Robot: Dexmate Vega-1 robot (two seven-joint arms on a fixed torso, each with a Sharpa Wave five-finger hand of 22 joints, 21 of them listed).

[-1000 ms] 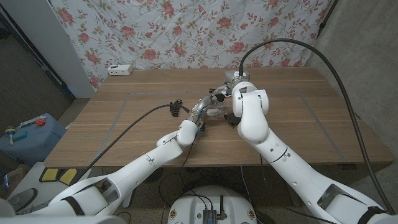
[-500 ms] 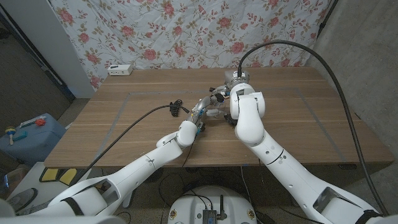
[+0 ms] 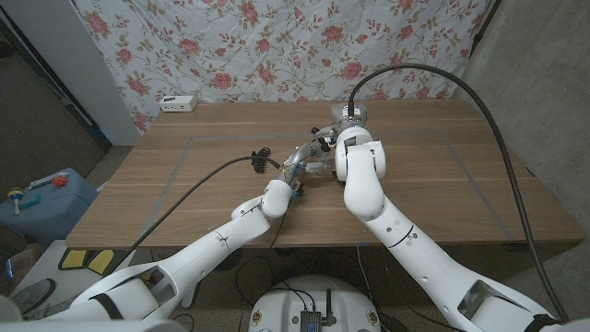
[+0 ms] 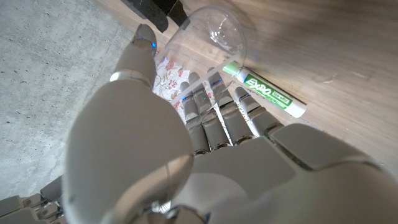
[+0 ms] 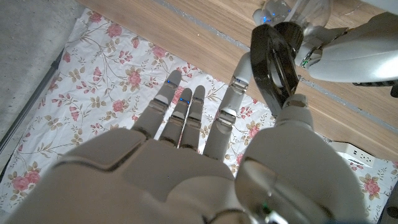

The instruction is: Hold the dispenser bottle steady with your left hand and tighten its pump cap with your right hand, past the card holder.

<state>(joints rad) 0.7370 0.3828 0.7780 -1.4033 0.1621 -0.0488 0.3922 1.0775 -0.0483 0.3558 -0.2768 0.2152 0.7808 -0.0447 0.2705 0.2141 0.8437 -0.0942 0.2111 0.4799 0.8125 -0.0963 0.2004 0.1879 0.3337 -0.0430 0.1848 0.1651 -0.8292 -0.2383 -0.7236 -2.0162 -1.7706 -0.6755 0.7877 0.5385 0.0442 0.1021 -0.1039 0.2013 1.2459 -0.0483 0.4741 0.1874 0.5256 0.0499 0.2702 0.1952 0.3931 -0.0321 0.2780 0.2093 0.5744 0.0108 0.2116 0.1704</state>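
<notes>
The only readable text is the brand name "EXPO", printed in white on the green label of a marker (image 4: 267, 93) that lies on the tabletop (image 4: 348, 56), with smaller print beside it too fine to read.

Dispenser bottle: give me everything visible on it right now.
The clear plastic dispenser bottle looks see-through and empty. In the left wrist view the left hand wraps it, a green whiteboard marker lying beside it on the wooden table. In the right wrist view the right hand pinches its black pump cap.
</notes>
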